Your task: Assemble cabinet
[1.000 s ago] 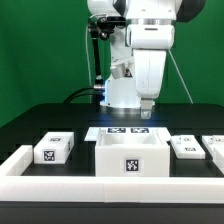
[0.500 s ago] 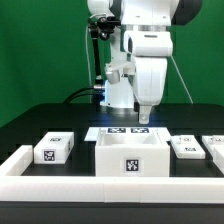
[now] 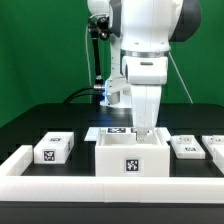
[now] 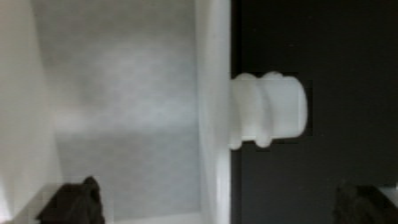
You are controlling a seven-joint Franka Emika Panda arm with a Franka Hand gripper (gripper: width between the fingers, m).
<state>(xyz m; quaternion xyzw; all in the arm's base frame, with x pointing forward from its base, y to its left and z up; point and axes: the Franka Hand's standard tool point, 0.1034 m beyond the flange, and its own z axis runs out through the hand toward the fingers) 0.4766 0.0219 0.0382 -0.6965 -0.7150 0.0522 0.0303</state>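
Note:
The cabinet case (image 3: pixel 131 160), a large open-topped white box with a tag on its front, stands at the table's front middle. My gripper (image 3: pixel 143 131) hangs just over its back wall, fingers pointing down. In the wrist view the gripper (image 4: pixel 217 203) is open, with one dark fingertip (image 4: pixel 71 200) on the white inside of the case (image 4: pixel 125 110) and the other over the black table, so the jaws straddle the wall's edge. A white ribbed knob (image 4: pixel 267 110) sticks out from that wall. Nothing is held.
A tagged drawer block (image 3: pixel 54 148) lies at the exterior view's left, and two more (image 3: pixel 186 147) (image 3: pixel 215 147) at its right. The marker board (image 3: pixel 115 131) lies behind the case. A low white border rail (image 3: pixel 50 186) runs along the front.
The arm has come down and slightly toward the camera, bringing the gripper from above the marker board to the case's back wall.

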